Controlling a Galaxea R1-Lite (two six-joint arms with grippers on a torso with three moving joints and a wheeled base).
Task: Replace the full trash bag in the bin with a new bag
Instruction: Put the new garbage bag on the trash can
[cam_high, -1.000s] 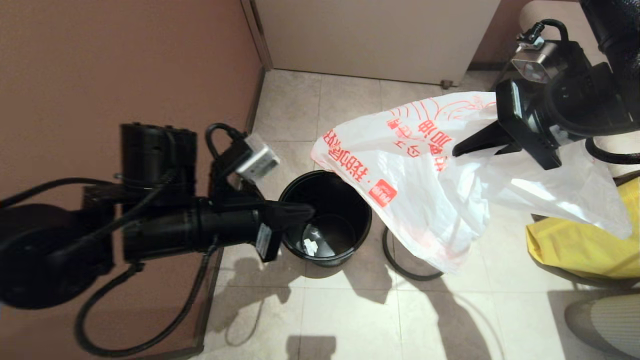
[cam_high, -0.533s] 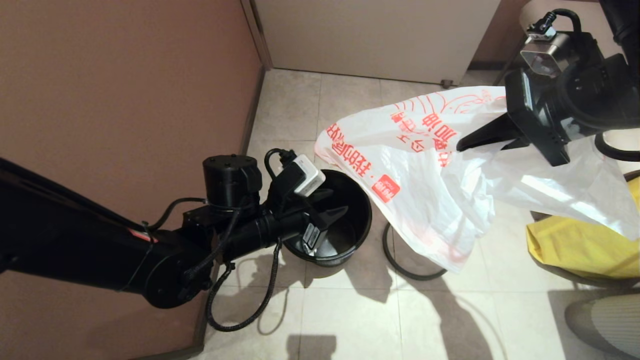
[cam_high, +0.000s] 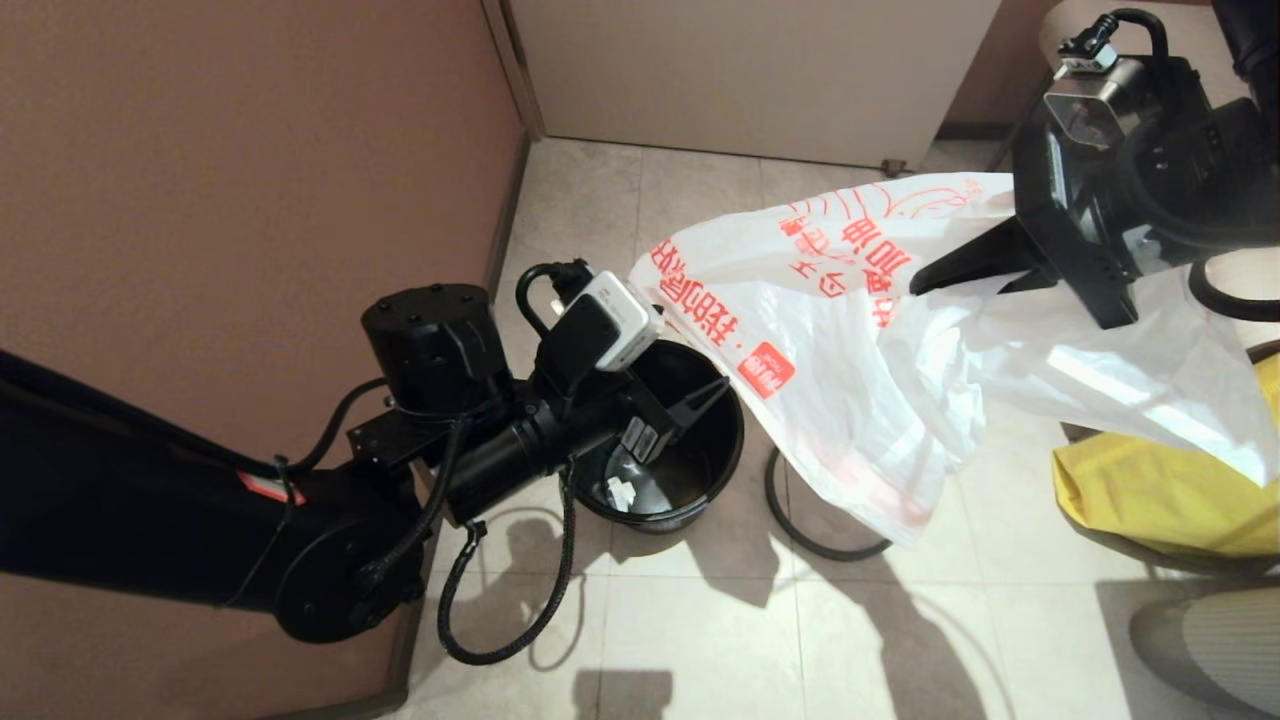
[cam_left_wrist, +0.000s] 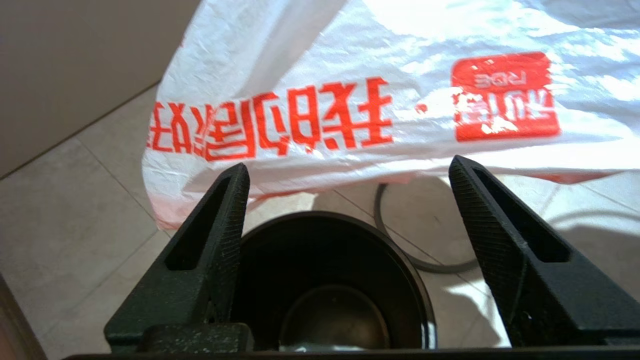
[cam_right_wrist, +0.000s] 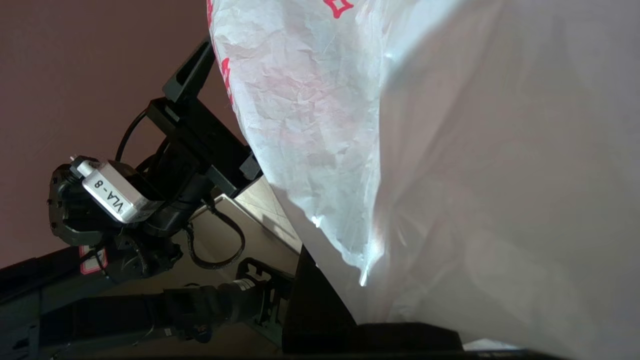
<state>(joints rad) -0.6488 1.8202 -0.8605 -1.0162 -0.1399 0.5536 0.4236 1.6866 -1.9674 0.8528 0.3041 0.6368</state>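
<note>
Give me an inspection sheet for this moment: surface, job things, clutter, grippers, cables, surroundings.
Surface: tiled floor, arm shadows across it.
Job things: bin upright, unlined, a white scrap at its bottom; grey ring off the bin, lying on the floor beside it; new bag hanging in the air, its lower edge above the bin's rim. Full bag: nothing seen.
Clutter: yellow bag at the right edge.
Grippers: left gripper open over the bin's mouth, empty, bag edge just beyond its tips; right gripper shut on the new bag, holding it up.
Cables: black looped cable hanging from the left arm.
Surroundings: brown wall on the left, pale panel behind.
</note>
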